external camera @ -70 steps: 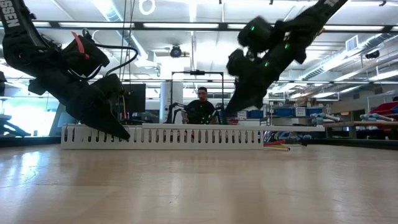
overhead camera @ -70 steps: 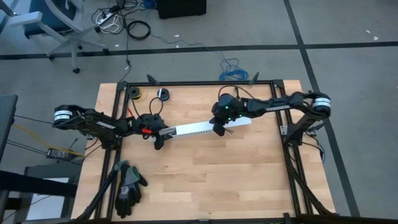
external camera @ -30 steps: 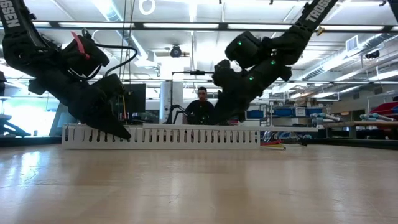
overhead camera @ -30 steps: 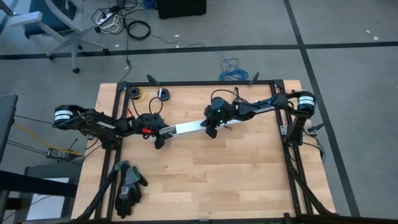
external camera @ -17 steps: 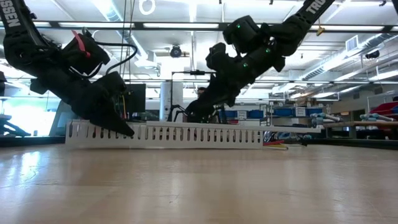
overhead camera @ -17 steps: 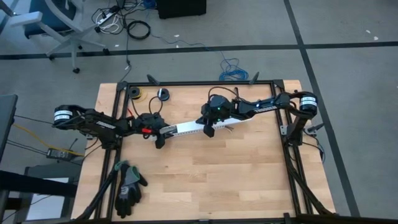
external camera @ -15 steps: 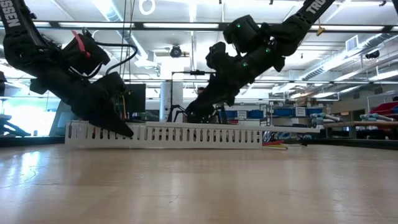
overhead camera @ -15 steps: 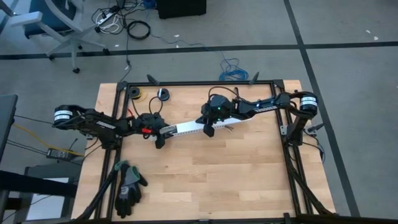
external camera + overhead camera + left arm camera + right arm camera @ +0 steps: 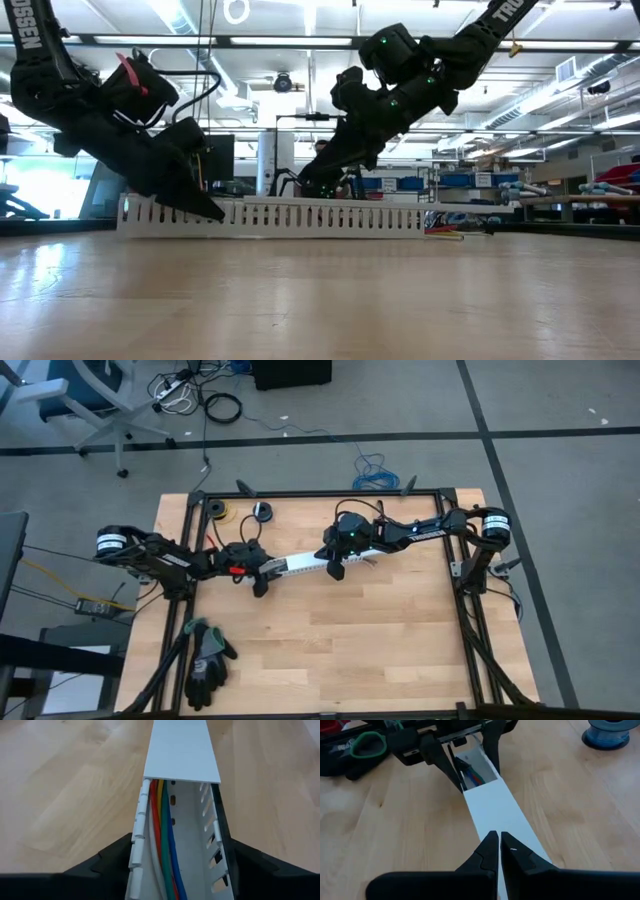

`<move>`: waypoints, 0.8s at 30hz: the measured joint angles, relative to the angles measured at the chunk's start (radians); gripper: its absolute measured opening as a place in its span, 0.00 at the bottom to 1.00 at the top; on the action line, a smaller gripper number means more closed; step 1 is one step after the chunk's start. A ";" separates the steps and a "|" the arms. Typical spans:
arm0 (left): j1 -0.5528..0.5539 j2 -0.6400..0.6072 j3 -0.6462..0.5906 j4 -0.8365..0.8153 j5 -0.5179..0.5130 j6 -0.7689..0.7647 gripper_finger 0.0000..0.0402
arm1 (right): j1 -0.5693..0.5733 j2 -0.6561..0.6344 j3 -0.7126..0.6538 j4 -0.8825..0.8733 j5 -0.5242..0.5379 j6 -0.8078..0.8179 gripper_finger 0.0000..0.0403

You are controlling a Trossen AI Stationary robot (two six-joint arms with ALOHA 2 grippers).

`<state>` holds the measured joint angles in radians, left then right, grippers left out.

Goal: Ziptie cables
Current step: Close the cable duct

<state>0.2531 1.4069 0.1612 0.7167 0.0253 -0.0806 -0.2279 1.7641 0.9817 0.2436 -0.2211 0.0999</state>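
A long white slotted duct (image 9: 300, 566) lies across the table's middle with a flat white lid (image 9: 495, 805) on it. The cables (image 9: 162, 835), red, yellow, green and blue, run inside it and show at its uncovered left end. My left gripper (image 9: 262, 574) is part open around that end. My right gripper (image 9: 496, 839) is shut, its tips over the lid a short way right of the left gripper (image 9: 455, 755). In the low view its tips (image 9: 305, 190) stand right at the duct's top edge. My left gripper has the duct's left end between its two fingers, one finger (image 9: 117, 857) on each slotted side wall (image 9: 136, 845). The fingers come from the table's left, slanting down, and lie along the duct. The duct rests on the table. My right gripper's shut tips hover at the lid; whether they touch it I cannot tell.
A pair of black gloves (image 9: 205, 658) lies at the near left corner. Small spools (image 9: 216, 511) sit at the far left edge and a blue spool (image 9: 607, 730) lies beyond the duct. Loose coloured wires (image 9: 445, 232) lie at the duct's right end. Bare wood spans the table's near half.
My right gripper, shut throughout, has moved along the duct toward the left gripper and risen off the duct's top. The duct's left end, held by the left gripper, tipped up briefly and now sits a little farther toward the table's right.
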 joint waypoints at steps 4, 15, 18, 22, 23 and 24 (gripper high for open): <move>0.000 0.001 0.000 0.015 -0.018 0.002 0.67 | 0.000 -0.001 0.000 -0.001 0.000 -0.001 0.02; 0.000 0.001 0.000 0.011 0.004 -0.002 0.67 | 0.000 -0.002 0.000 -0.010 0.000 -0.007 0.02; 0.000 0.001 0.000 0.011 0.013 -0.010 0.67 | 0.000 -0.002 0.000 -0.012 0.000 -0.007 0.02; 0.000 0.001 0.000 0.010 0.013 -0.014 0.67 | 0.000 -0.002 0.000 -0.013 0.000 -0.007 0.02; 0.000 0.001 0.000 0.010 0.013 -0.020 0.67 | 0.000 -0.002 0.000 -0.013 0.000 -0.007 0.02; 0.000 0.001 0.000 0.010 0.014 -0.027 0.67 | 0.000 -0.002 0.000 -0.013 0.000 -0.007 0.02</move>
<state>0.2535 1.4075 0.1608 0.7269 0.0392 -0.1079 -0.2279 1.7622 0.9817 0.2301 -0.2211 0.0933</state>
